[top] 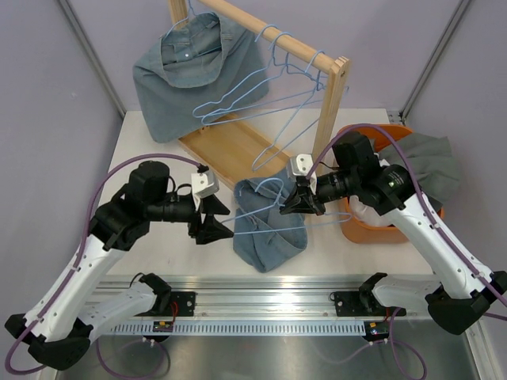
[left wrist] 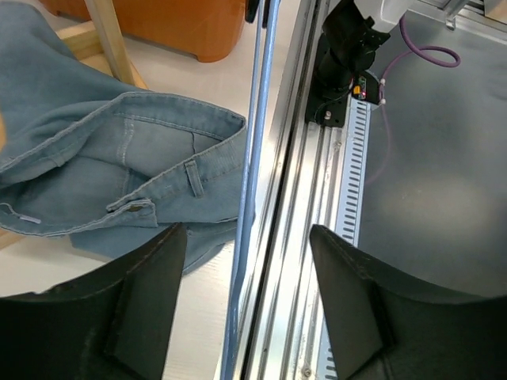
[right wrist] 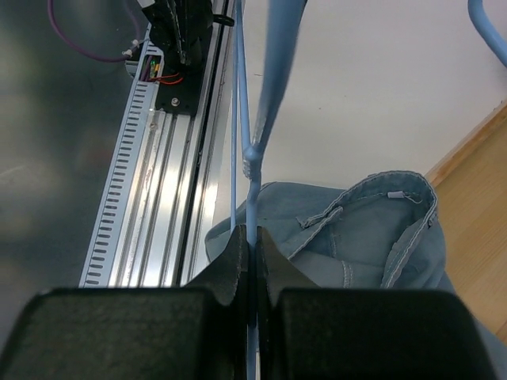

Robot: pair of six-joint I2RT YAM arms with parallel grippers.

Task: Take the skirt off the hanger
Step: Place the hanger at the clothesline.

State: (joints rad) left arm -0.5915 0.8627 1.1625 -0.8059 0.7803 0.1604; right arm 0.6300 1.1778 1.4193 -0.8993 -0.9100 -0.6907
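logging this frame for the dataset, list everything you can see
skirt: one, blue denim, mid-table
hanger: one, light blue wire, across that skirt
hung skirt: one, blue denim, rack's left end
empty hangers: about three, light blue, on the rack
rack: one, wood, table's far side
basket: one, orange, table's right
cloth: one, grey-blue, in the basket
table: one, white, under everything
left claw: one, black, open astride the hanger wire
right claw: one, black, shut on the hanger

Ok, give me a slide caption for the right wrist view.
Right gripper shut on the blue wire hanger, with the crumpled denim skirt just beyond it.
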